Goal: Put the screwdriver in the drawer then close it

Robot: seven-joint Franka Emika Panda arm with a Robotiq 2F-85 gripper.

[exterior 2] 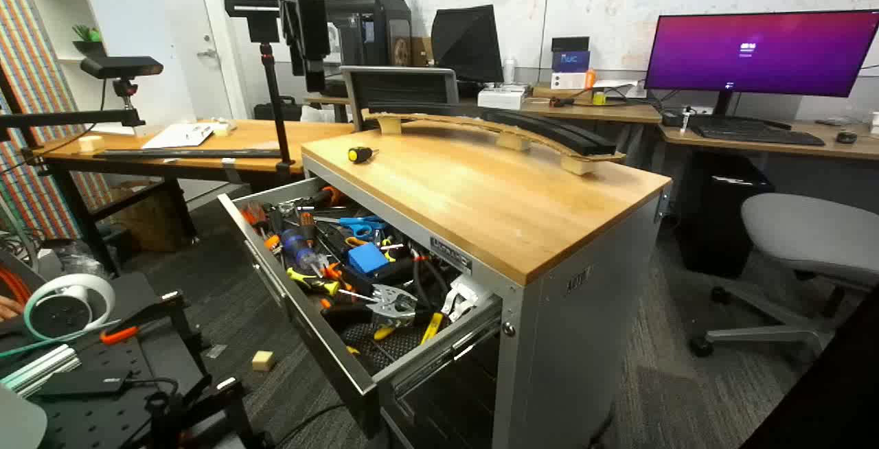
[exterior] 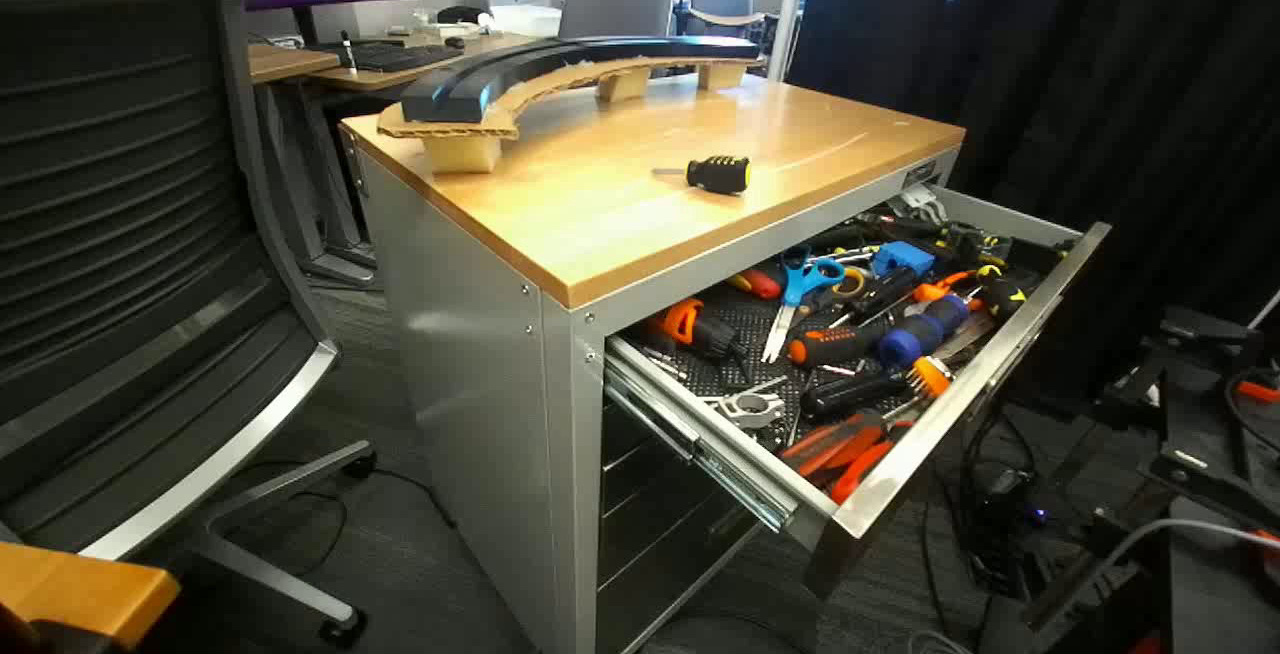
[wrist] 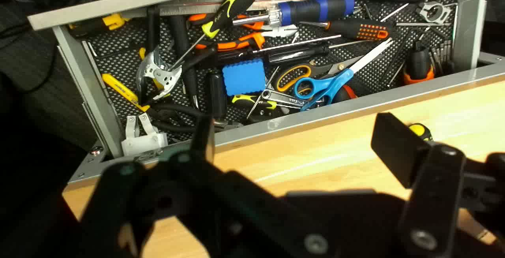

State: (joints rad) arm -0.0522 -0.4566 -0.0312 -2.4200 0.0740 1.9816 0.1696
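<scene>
Gaping wide, one empty gripper hangs above one tabletop bearing one screwdriver, one drawer pulled out.

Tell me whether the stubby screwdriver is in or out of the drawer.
Out: both exterior views show the screwdriver lying on the wooden cabinet top.

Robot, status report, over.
Black two-fingered gripper open, holding nothing. Stubby black-and-yellow screwdriver lying on wooden cabinet top. Possible obstruction: assorted tools crowding open light-grey metal drawer.

Upper left in an exterior view hung the gripper; left of centre, the screwdriver lay on the wooden top, and below, the drawer gaped, crammed with tools!
</scene>
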